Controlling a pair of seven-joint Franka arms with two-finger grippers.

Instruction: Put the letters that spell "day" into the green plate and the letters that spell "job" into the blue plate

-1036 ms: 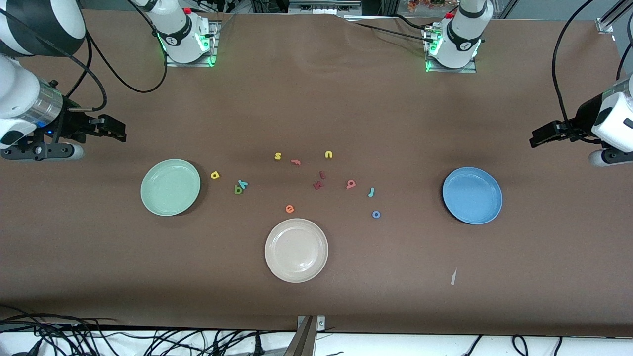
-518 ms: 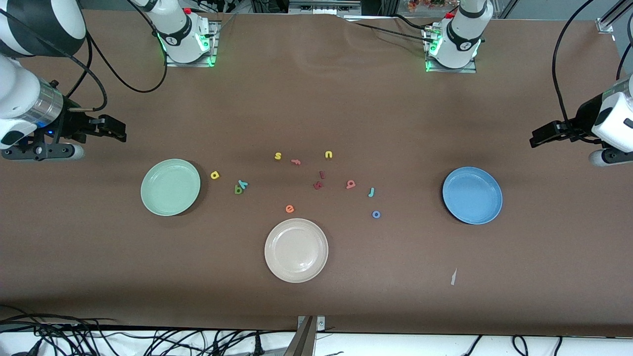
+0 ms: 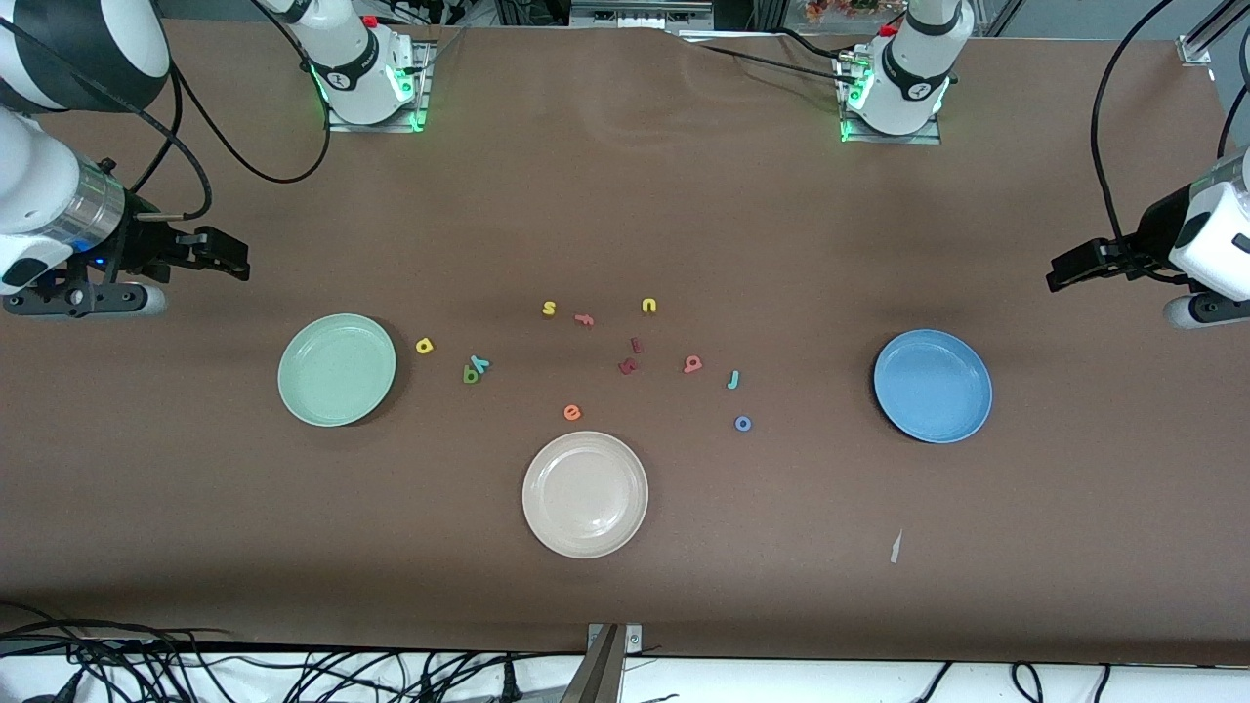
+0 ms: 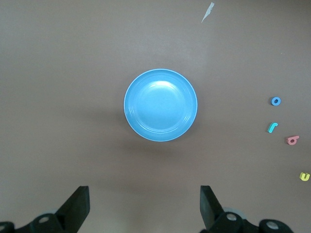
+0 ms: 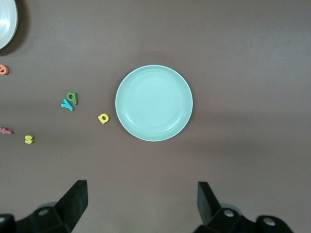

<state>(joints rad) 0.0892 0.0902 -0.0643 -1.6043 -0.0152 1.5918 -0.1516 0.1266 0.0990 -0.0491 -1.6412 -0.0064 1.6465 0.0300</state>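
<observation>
The green plate [image 3: 337, 369] [image 5: 154, 103] lies empty toward the right arm's end. Beside it lie the yellow "d" [image 3: 424, 345] [image 5: 103, 118], the dark green "a" [image 3: 471, 375] [image 5: 72, 97] and the teal "y" [image 3: 480, 363] [image 5: 66, 104], the last two touching. The blue plate [image 3: 933, 386] [image 4: 160, 105] lies empty toward the left arm's end. Near it are the salmon "b" [image 3: 692, 364] [image 4: 292, 140], the teal "j" [image 3: 733, 379] [image 4: 272, 127] and the blue "o" [image 3: 743, 423] [image 4: 276, 101]. My right gripper [image 3: 234, 260] [image 5: 142, 189] hangs open over bare table near the green plate. My left gripper [image 3: 1060, 273] [image 4: 144, 194] hangs open near the blue plate.
A cream-white plate [image 3: 584, 494] sits nearest the front camera, mid-table. Other letters lie in the middle: yellow "s" [image 3: 549, 309], salmon "f" [image 3: 584, 319], yellow "u" [image 3: 648, 306], two dark red ones [image 3: 628, 366], orange "e" [image 3: 572, 412]. A paper scrap [image 3: 895, 547] lies nearer the camera than the blue plate.
</observation>
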